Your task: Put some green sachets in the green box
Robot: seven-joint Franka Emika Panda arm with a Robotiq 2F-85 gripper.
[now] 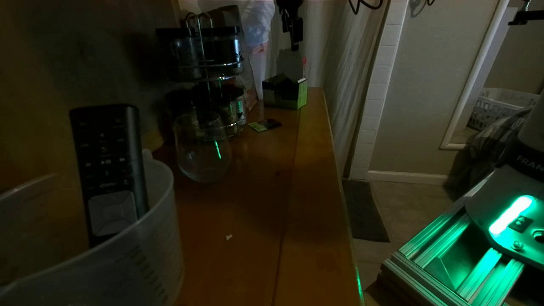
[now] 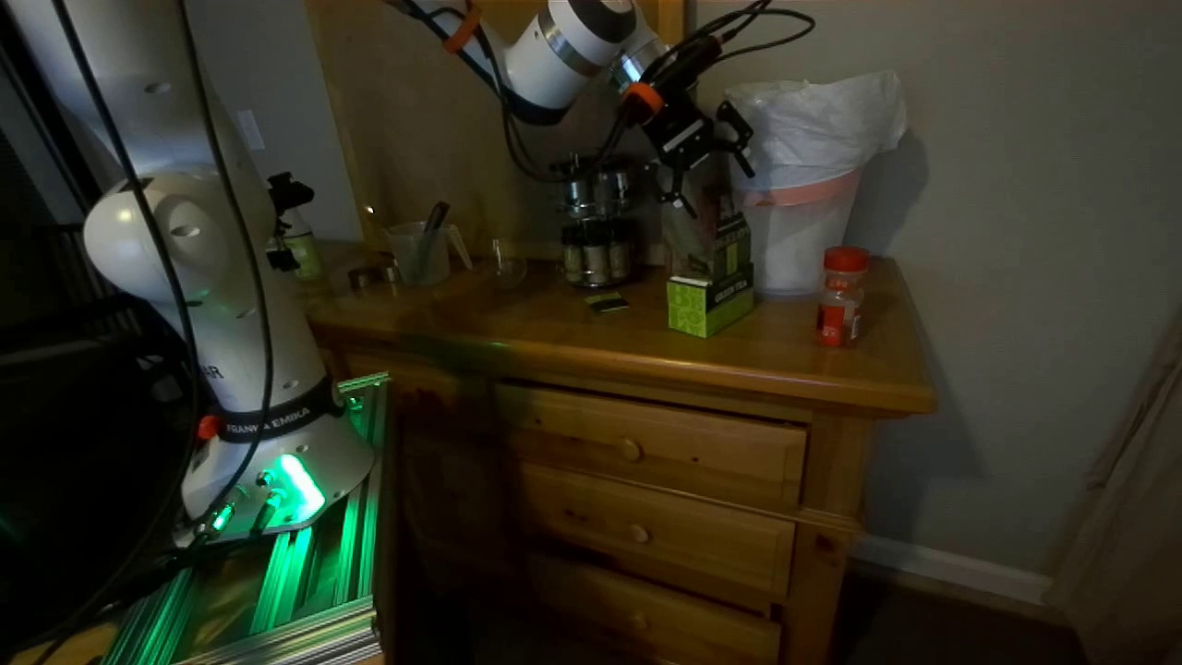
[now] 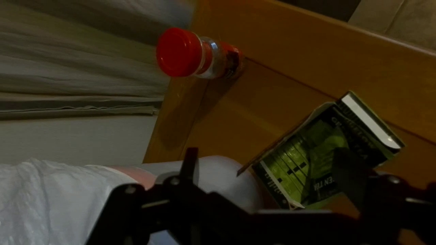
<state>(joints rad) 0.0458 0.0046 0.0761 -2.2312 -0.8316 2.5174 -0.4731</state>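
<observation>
The green box (image 2: 711, 305), printed "green tea", stands open-topped on the dresser with its lid flap raised; it also shows in an exterior view (image 1: 285, 94) and the wrist view (image 3: 362, 131). Several green sachets (image 3: 284, 168) stand inside it. One flat sachet, or a small overlapping pair, lies on the dresser beside the jar rack (image 2: 607, 302), also seen in an exterior view as a green-and-black packet (image 1: 264, 125). My gripper (image 2: 719, 192) is open and empty above the box. In the wrist view its fingers (image 3: 265, 151) are spread wide, the right one overlapping the box.
A white-bagged bin (image 2: 799, 231) stands behind the box. A red-capped bottle (image 2: 840, 296) is near the dresser's end, also in the wrist view (image 3: 197, 52). A jar rack (image 2: 596, 222), a glass (image 1: 202, 146) and a measuring jug with a remote (image 1: 161, 238) line the wall side.
</observation>
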